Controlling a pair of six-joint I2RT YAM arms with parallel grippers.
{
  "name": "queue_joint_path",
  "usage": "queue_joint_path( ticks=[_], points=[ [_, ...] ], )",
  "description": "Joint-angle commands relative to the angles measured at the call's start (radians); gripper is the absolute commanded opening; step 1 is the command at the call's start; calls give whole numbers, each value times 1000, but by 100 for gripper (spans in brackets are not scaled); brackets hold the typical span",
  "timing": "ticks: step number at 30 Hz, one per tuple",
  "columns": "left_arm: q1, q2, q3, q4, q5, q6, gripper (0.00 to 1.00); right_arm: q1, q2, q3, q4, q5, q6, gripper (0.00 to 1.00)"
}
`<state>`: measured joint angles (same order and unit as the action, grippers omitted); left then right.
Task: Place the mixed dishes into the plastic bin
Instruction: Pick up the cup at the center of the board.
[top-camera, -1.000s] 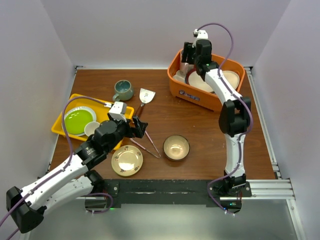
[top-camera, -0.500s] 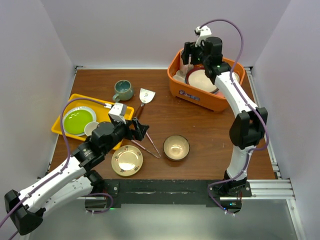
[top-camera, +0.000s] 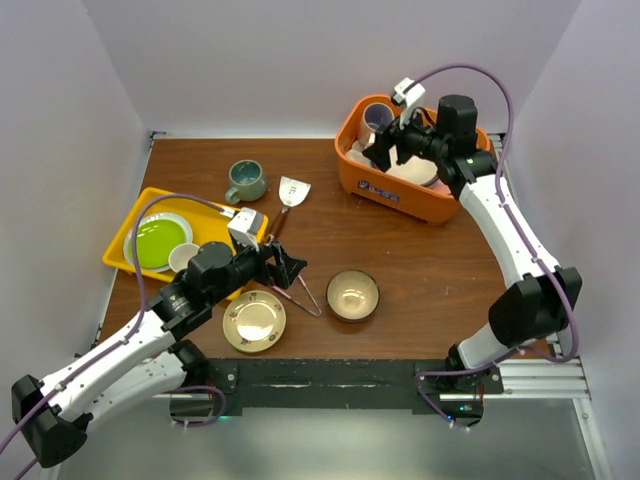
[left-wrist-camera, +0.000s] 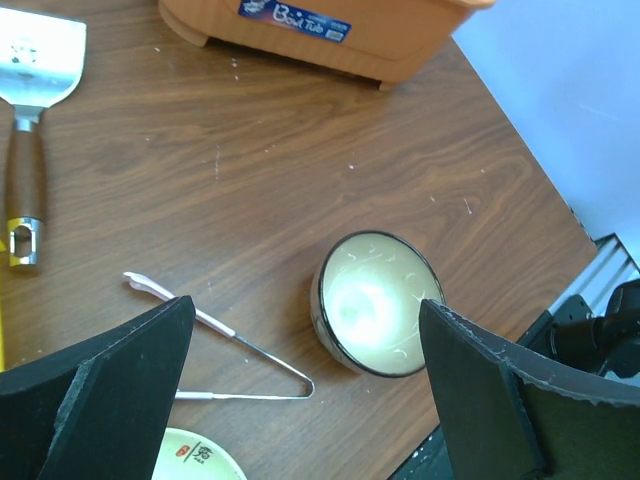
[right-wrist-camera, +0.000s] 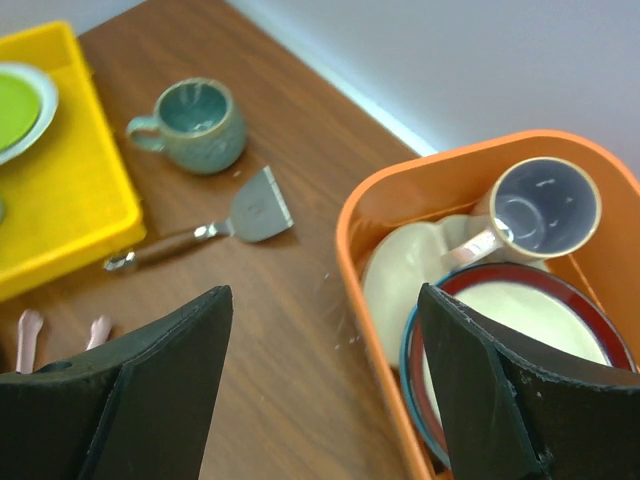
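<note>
Surface: brown wooden table (top-camera: 400, 250), enclosed by plain pale walls.
Bin location: deep orange rectangular plastic bin (top-camera: 400, 190), upper right of the top view.
Loaded: lavender ceramic mug (right-wrist-camera: 545, 208), brown-rimmed round plate (right-wrist-camera: 530, 310) and a cream plate (right-wrist-camera: 395, 280) partly under it.
Outstanding: teal glazed mug (top-camera: 245, 180), upper left of centre; lime-green plate (top-camera: 158, 243) in the shallow yellow tray (right-wrist-camera: 60, 200), left; cream gold-printed plate (top-camera: 254, 321) and bronze bowl (top-camera: 353, 294), lower centre.
Excluded: metal spatula (top-camera: 290, 192); thin pink tongs (top-camera: 295, 295).
Right gripper (top-camera: 388, 150): above the bin's left end, fingers spread, empty.
Left gripper (top-camera: 287, 268): above the tongs, facing the bronze bowl, fingers spread, empty.
Progress: judged near halfway; at least four dishes to load.
</note>
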<state>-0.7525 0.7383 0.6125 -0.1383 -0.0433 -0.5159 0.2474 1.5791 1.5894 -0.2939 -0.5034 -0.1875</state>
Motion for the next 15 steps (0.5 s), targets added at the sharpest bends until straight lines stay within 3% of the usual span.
queue_joint_path(
  ticks=[1,15],
  points=[
    [7,19,-5,48,66,-24,100,-10,-71,-66,-62,-107,-98,79],
    [2,171,-5,101,233,-52,96,-43,-232,-248,-237,-334,-234,85]
  ],
)
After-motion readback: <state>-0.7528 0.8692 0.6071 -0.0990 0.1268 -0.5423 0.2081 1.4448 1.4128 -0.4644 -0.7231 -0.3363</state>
